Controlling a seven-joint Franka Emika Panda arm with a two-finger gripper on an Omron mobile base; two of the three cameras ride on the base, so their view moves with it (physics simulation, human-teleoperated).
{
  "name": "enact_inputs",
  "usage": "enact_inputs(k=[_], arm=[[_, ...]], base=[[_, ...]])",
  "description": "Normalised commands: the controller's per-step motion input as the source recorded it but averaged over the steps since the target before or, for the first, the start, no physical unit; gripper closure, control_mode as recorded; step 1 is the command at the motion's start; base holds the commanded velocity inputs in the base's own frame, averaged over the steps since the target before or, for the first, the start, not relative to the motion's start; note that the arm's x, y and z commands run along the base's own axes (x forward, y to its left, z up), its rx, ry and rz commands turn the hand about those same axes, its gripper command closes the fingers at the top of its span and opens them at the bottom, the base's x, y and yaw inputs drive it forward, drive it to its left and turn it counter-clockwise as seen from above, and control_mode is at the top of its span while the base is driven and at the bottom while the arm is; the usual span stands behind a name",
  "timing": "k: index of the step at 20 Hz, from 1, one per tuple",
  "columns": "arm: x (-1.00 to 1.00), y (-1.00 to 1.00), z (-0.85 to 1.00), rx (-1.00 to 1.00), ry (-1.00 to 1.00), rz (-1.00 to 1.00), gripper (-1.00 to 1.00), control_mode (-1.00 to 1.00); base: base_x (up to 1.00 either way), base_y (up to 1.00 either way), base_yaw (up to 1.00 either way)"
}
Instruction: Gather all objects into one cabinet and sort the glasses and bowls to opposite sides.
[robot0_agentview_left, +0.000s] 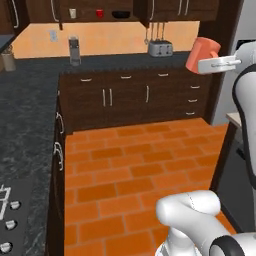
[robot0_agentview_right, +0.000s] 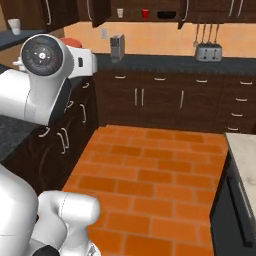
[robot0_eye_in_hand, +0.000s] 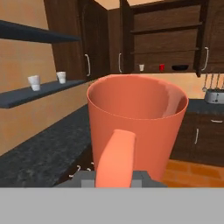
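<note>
A salmon-orange cup with its handle toward the camera sits in my gripper, which is shut on it. From the left base view the cup hangs high at the right, on my gripper. Across the kitchen the wall cabinet stands open. Its lower shelf holds a cream tumbler, a red mug and a black bowl in a row from left to right. The same three show as tumbler, mug and bowl.
Below the cabinet runs a dark counter with a toaster and a grey appliance. Two white cups stand on an open wall shelf at the left. An orange tiled floor lies between; stove knobs sit at lower left.
</note>
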Motion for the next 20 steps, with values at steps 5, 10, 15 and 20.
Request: enact_inputs(k=[5, 10, 15, 20], arm=[[0.0, 0.0, 0.0, 0.0, 0.0, 0.0, 1.0, 1.0], [0.0, 0.0, 0.0, 0.0, 0.0, 0.0, 1.0, 1.0], [0.0, 0.0, 0.0, 0.0, 0.0, 0.0, 1.0, 1.0], [0.0, 0.0, 0.0, 0.0, 0.0, 0.0, 1.0, 1.0]], base=[[1.0, 0.26, -0.13], [1.0, 0.32, -0.1], [1.0, 0.29, -0.1], [1.0, 0.38, -0.1]])
